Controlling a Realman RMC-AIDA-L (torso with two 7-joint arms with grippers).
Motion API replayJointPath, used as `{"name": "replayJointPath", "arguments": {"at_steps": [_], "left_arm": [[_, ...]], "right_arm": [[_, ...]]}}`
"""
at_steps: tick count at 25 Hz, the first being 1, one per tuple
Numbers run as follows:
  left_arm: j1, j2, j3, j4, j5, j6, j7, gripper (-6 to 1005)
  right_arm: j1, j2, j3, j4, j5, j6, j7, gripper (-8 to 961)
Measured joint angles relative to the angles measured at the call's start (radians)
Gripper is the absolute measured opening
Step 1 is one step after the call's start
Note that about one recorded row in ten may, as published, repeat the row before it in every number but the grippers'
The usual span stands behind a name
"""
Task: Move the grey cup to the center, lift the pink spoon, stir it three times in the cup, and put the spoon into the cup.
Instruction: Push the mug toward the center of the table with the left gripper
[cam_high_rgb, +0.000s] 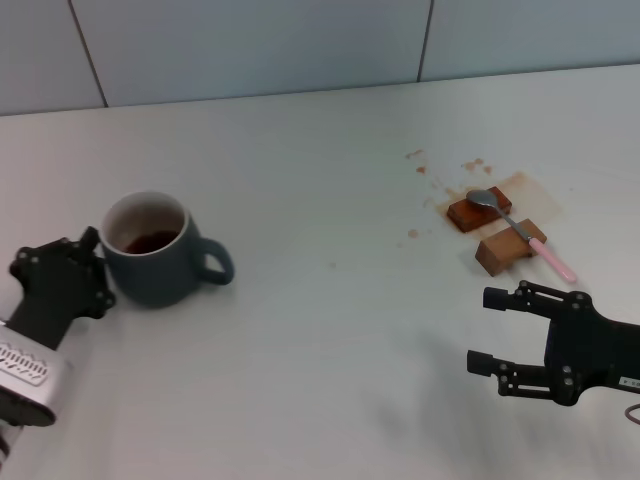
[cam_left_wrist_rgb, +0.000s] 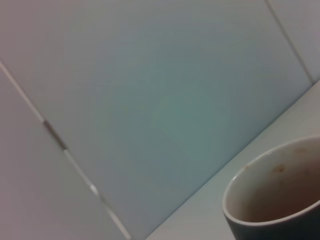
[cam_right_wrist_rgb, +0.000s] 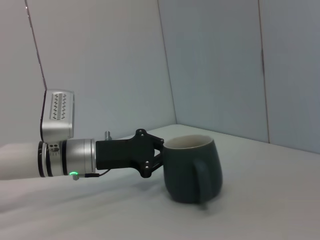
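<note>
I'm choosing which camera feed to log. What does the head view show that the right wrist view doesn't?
Only the head view shows the pink spoon lying across two wooden blocks, brown stains on the table, the open right pincer, and dark residue inside the grey cup. Only the right wrist view shows the left arm's silver wrist housing side-on. Both show the cup upright with the left pincer at its side.

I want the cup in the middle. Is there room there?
Yes. The table is bare between the grey cup, up against the left gripper, and the right gripper. It's crowded near the pink spoon on the wooden blocks.
</note>
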Motion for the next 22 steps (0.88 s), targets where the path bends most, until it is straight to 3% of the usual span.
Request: {"name": "replayJointPath", "arguments": {"at_steps": [22], "left_arm": [[-0.169,-0.001,-0.062,-0.285,0.08,-0.131,0.002,14]], "right_arm": [[-0.007,0.0,0.0,-0.001,0.0,-0.014,-0.001,778]]}}
